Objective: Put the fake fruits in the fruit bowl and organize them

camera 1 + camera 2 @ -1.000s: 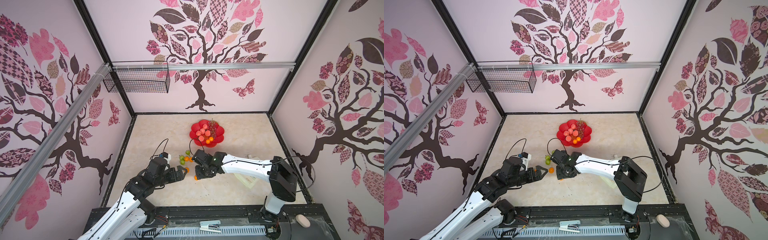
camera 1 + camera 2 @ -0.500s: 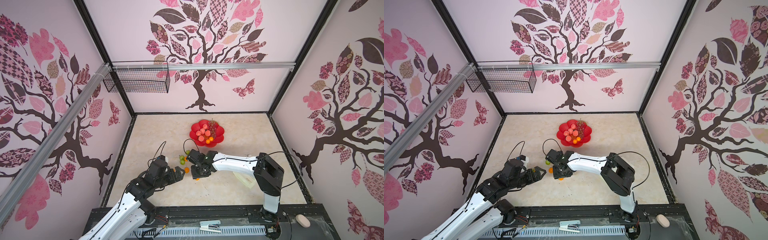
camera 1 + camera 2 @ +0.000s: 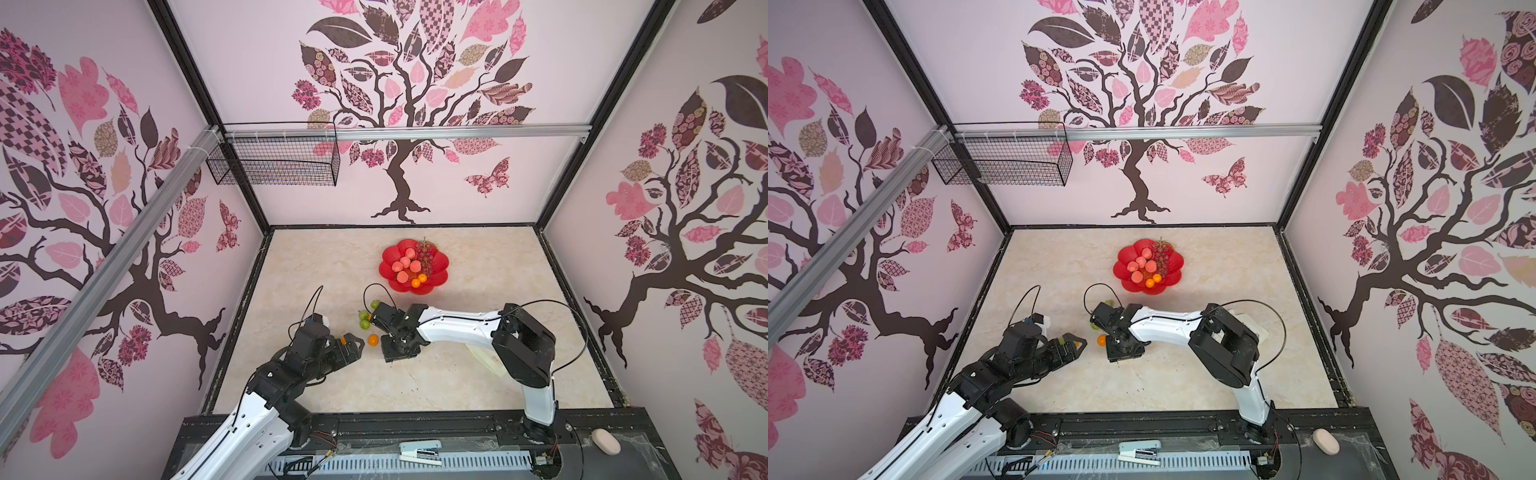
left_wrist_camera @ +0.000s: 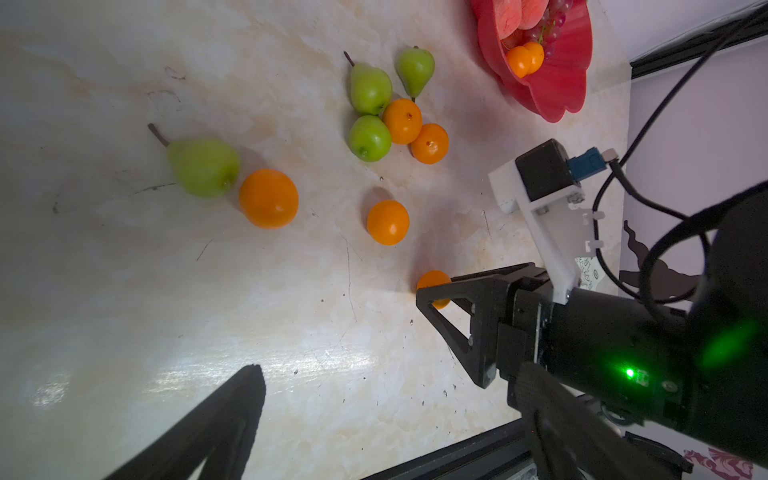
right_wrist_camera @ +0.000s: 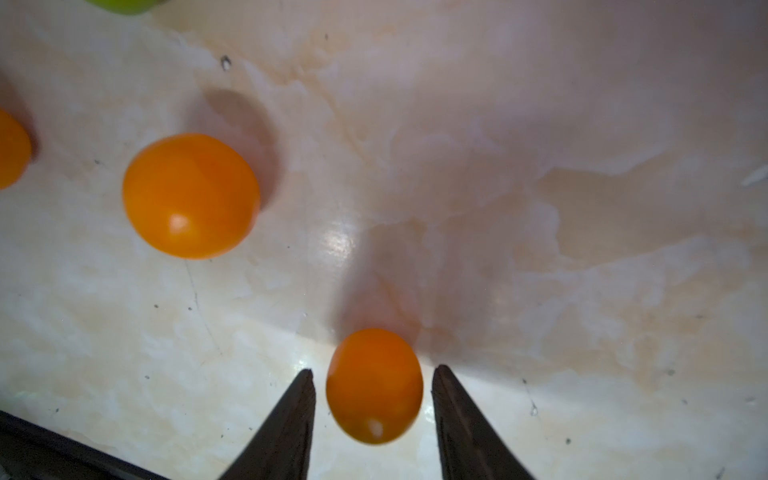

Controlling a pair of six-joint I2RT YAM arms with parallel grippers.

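The right fingers (image 5: 291, 419) stand part-open astride a small orange (image 5: 374, 386) on the bench (image 5: 540, 249). A thin gap shows on each side, so nothing is pinched yet. The orange sits squarely between them. Being round, it gives no axis to line up with, and I judge a straight close should take it. A second orange (image 5: 191, 195) lies near, clear of the fingers. The fruit bowl (image 3: 438, 276) is well apart, beyond the loose pears (image 4: 370, 89). The left fingers (image 4: 245, 399) gape wide, empty.
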